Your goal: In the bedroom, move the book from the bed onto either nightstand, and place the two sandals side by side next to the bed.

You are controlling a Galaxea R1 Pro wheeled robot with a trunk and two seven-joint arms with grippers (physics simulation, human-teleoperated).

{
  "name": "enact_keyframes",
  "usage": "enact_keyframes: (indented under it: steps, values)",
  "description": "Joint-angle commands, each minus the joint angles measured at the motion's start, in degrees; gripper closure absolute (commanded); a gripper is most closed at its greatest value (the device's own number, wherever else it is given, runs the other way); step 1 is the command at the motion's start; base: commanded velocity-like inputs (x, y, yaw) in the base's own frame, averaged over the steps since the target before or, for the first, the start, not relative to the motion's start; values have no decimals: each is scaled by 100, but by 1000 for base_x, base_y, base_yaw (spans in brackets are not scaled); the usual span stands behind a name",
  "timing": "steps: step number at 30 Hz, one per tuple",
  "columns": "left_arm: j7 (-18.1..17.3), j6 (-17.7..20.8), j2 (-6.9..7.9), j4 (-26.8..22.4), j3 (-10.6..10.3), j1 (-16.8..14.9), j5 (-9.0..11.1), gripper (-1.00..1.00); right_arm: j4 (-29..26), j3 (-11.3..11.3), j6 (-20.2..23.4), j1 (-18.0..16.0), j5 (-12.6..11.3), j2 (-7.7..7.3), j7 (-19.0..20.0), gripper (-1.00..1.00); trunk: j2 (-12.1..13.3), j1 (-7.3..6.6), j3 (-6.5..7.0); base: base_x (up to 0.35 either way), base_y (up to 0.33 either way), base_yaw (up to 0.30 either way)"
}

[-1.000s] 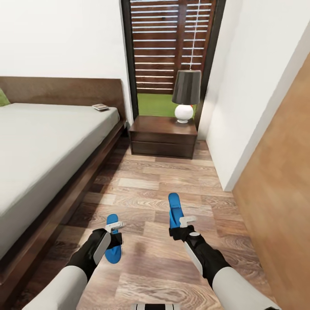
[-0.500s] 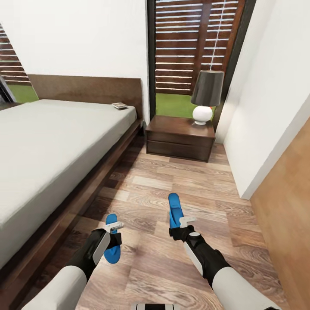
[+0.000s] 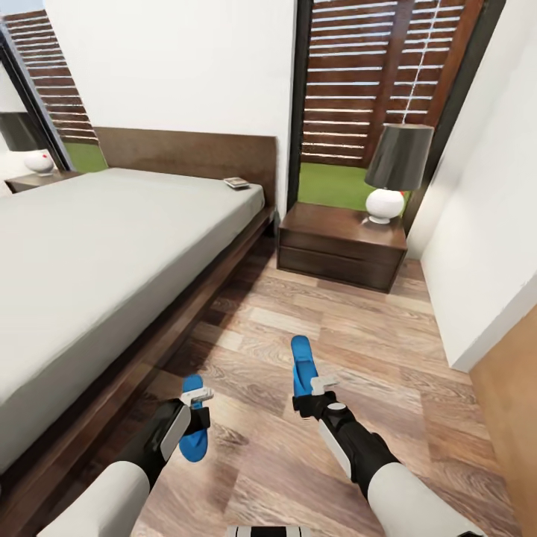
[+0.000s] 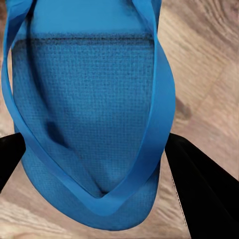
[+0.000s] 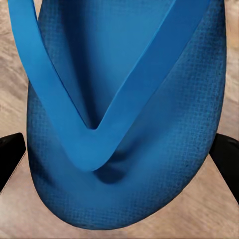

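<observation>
Left pincer (image 3: pixel 198 396) clamped on one blue sandal (image 3: pixel 193 426), dark fingers (image 4: pixel 196 184) on either edge of its sole. Right pincer (image 3: pixel 322 385) clamped on the other sandal (image 3: pixel 301 365), strap (image 5: pixel 99 129) facing the wrist camera. Both sandals held above the wood floor (image 3: pixel 321 335), to the right of the bed (image 3: pixel 89 246). Book (image 3: pixel 236 182) on the bed's far corner by the headboard (image 3: pixel 186 151). Nightstand (image 3: pixel 340 247) with lamp (image 3: pixel 395 171) just right of the bed's head.

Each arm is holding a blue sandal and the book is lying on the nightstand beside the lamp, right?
Not quite. The book lies on the bed, near the headboard, as the head view shows. The nightstand carries just the lamp. Each arm does hold a blue sandal.
</observation>
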Motion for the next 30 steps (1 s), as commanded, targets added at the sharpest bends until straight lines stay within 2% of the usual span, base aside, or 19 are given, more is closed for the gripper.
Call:
enact_keyframes:
  steps: [1,18,30]
  values:
    - [44,21,0,-4,-12,-2,54,100,-12,38,27,-2,-61,-3,-47,100,-2,2,-5,287,-134,243]
    - [44,19,0,10,-31,-2,39,100,-9,39,18,-2,-61,2,-38,100,-2,2,-5,295,-169,31]
    - [44,19,0,10,-38,-2,35,100,-9,39,18,-2,-61,2,-37,100,-2,2,-5,292,-102,0]
